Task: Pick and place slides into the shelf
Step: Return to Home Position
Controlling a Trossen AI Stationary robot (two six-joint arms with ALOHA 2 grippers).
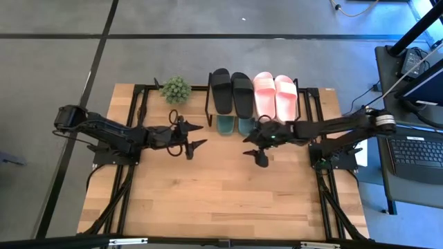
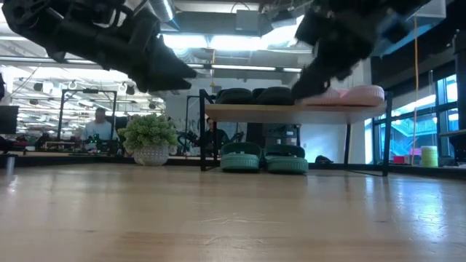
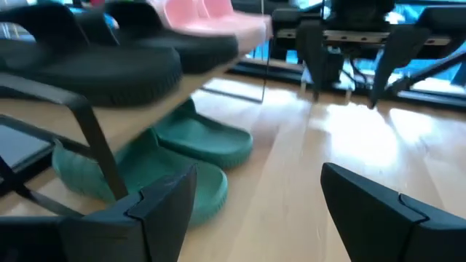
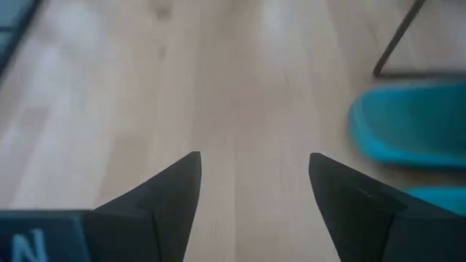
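Observation:
The shelf (image 1: 252, 88) stands at the table's far edge. The black slides (image 1: 232, 91) and the pink slides (image 1: 275, 95) lie side by side on its top plank. The green slides (image 2: 263, 157) rest on the table under that plank, heels toward the near edge. My left gripper (image 1: 196, 136) hovers open above the table, left of the shelf's front; its wrist view shows the green slides (image 3: 167, 160) ahead. My right gripper (image 1: 255, 146) hovers open just in front of the green slides, holding nothing.
A small green potted plant (image 1: 175, 89) stands left of the shelf at the far edge. The bare wooden tabletop (image 1: 221, 194) stretches toward the near edge. Black frame rails (image 1: 128, 173) run along both table sides. A laptop (image 1: 419, 152) sits off the table's right.

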